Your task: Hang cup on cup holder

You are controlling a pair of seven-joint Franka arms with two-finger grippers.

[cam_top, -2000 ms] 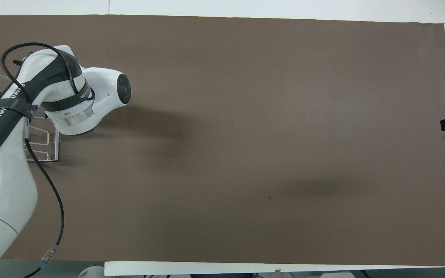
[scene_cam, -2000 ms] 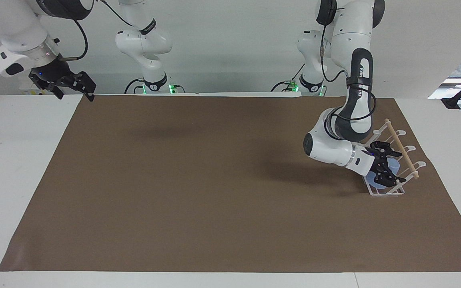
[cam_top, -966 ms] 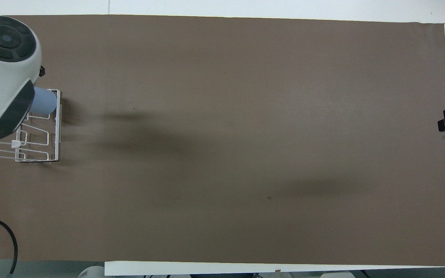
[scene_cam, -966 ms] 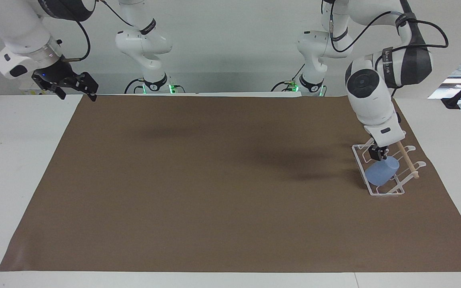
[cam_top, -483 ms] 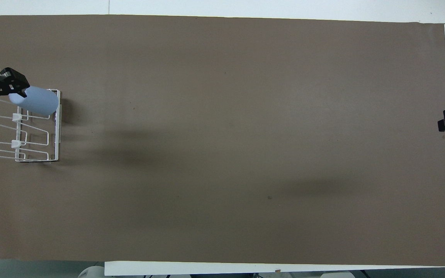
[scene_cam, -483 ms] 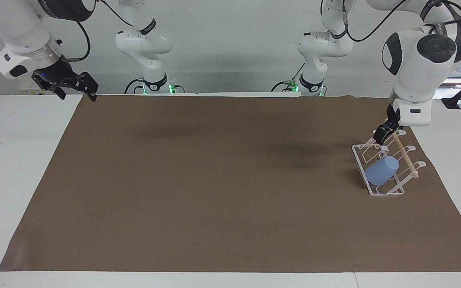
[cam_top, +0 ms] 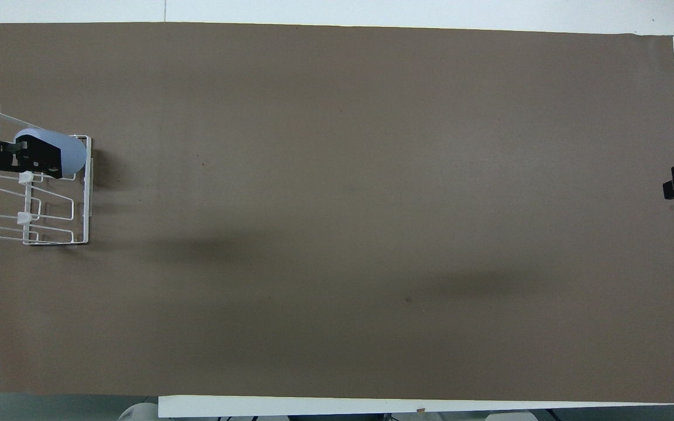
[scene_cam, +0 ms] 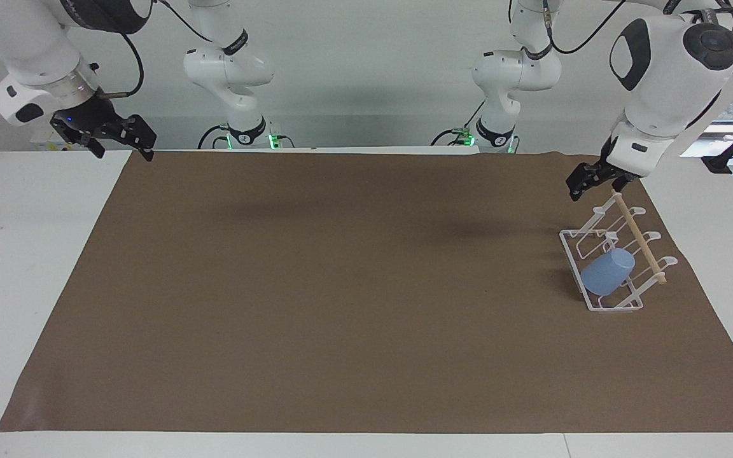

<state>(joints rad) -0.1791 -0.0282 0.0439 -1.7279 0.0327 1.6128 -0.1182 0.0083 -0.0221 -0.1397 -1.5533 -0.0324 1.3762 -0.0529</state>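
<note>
One cup (scene_cam: 607, 271) already on cup holder (scene_cam: 634, 304) prong, below and clear of left tool (scene_cam: 591, 180); tool empty, fingers wide open

Risk: tool well above dowel (scene_cam: 639, 238), but if lowered could clip it and tip rack, shake cup loose

Right tool (scene_cam: 111, 137) waits off worktop (scene_cam: 341, 286) corner

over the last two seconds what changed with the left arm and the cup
The left hand let go of the cup, rose off the cup holder and drew back toward the robots; it now hangs empty above the holder's end nearer the robots. The cup stayed tilted on a prong of the holder. The holder did not move, and the right hand waited at the right arm's end of the table.
</note>
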